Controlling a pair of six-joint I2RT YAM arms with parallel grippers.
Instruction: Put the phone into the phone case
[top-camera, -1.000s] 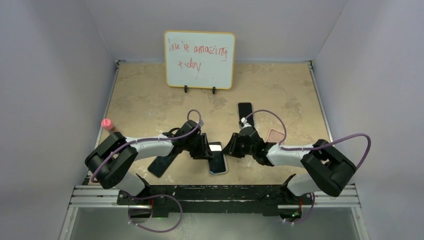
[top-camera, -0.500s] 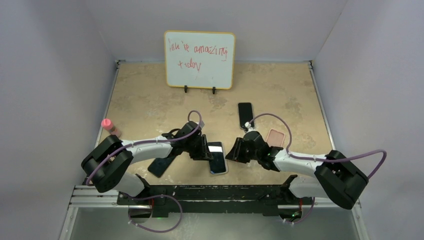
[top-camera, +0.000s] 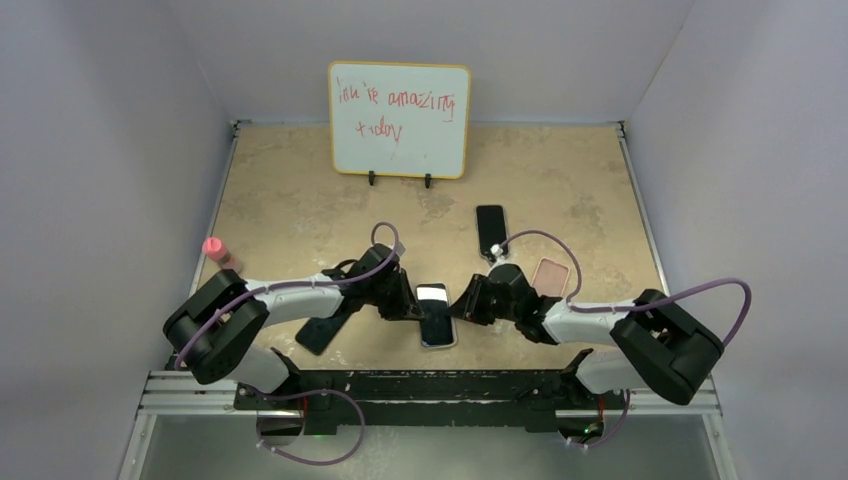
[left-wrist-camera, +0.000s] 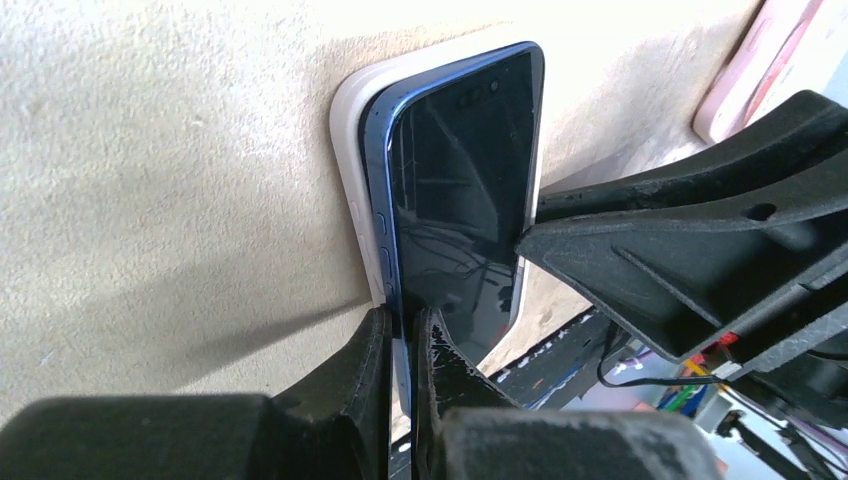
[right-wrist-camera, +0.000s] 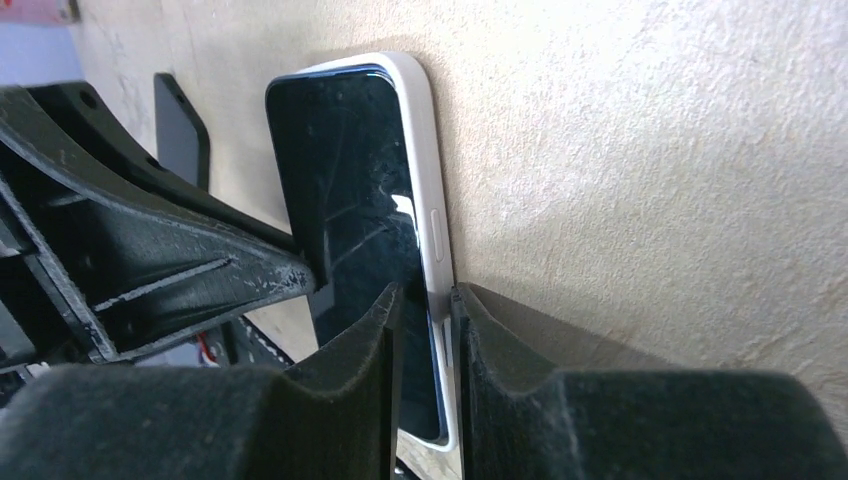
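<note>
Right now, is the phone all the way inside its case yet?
Not quite. Done: the phone lies in the white case, its right side tucked inside the rim. In hand: the left gripper pinches the phone's raised blue edge, the right gripper pinches the case's side. Left: press that edge in.

Bright and even from overhead in the top view, with only short, soft shadows under the arms (top-camera: 300, 290) on the table (top-camera: 300, 190). Sharp from edge to edge there. A white patch of glare on the far end of the phone (top-camera: 436, 318) screen. From the left wrist, faint reflections on the glass, a soft grey shadow beside the phone case (left-wrist-camera: 347, 160), and fingers (left-wrist-camera: 350, 390) close to the lens out of focus. From the right wrist, one small glint on the screen, with a blurred, dark foreground.
</note>
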